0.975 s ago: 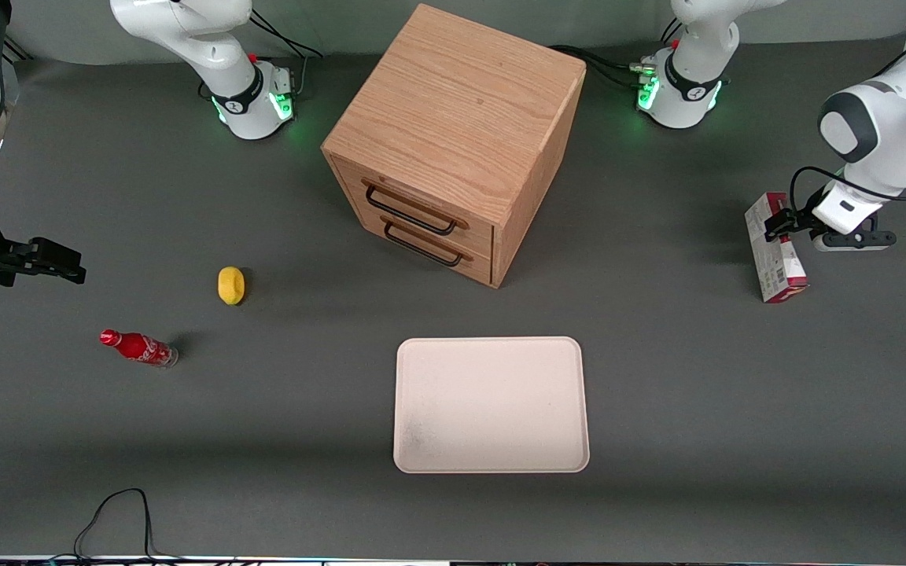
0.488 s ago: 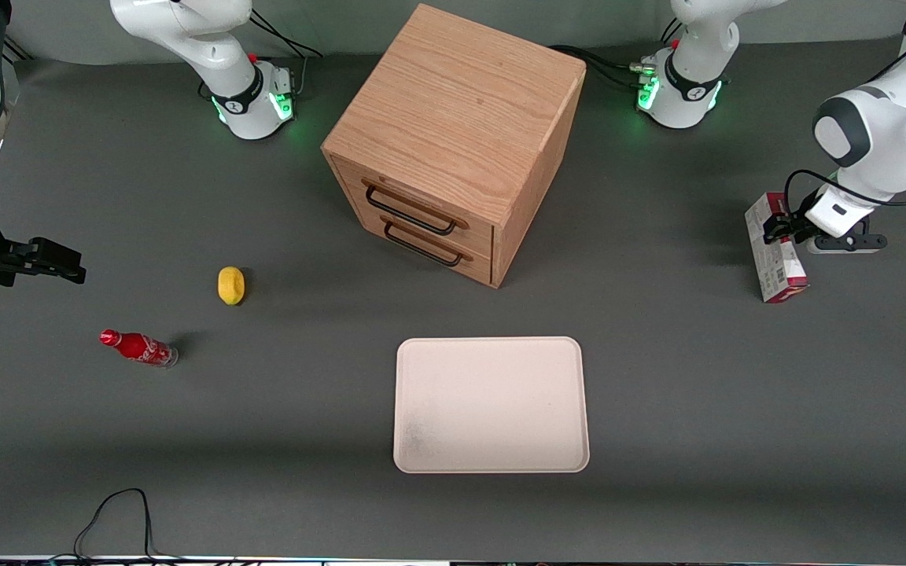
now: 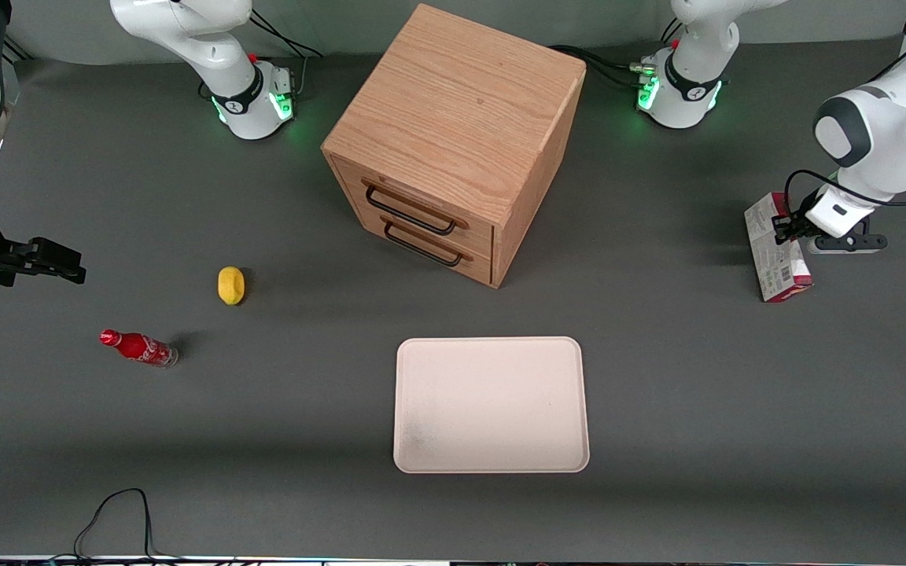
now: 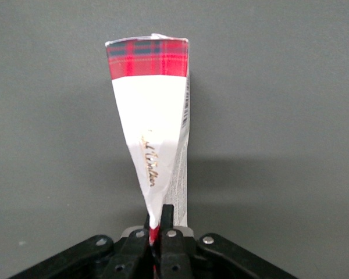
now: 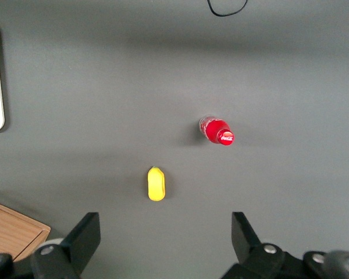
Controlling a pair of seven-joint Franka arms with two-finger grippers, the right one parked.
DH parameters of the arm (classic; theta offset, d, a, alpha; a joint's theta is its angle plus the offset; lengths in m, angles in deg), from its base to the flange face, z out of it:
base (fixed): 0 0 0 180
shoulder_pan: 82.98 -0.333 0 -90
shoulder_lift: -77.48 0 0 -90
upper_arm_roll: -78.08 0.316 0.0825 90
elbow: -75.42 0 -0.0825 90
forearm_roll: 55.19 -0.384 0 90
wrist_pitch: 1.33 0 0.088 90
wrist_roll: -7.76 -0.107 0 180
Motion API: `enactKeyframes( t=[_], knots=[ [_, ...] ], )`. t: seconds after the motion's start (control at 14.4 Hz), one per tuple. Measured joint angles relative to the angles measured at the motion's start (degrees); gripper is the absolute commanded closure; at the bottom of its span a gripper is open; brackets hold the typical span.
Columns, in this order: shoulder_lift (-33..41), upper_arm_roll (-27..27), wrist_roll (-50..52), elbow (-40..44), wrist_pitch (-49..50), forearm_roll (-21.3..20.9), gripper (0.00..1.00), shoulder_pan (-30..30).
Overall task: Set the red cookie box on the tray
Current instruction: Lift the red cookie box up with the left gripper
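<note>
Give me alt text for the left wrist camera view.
The gripper is shut on one end of the red cookie box, pinching it flat so the box widens toward its red tartan end. Plain grey table fills the rest.

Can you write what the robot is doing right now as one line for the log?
phase: grasp | gripper: shut on red cookie box, toward working arm's end of table | tray: nothing on it | box on tray: not yet

Gripper point(image 4: 159, 224) apparently clamped, wrist low.
</note>
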State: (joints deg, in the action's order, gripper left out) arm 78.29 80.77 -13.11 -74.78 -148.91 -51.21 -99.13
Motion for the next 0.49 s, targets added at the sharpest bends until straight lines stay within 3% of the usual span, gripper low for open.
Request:
enactKeyframes(
  t=[0.49],
  knots=[
    [12.6, 0.3, 1.0, 15.4, 31.2, -0.8, 1.0, -0.1]
  ],
)
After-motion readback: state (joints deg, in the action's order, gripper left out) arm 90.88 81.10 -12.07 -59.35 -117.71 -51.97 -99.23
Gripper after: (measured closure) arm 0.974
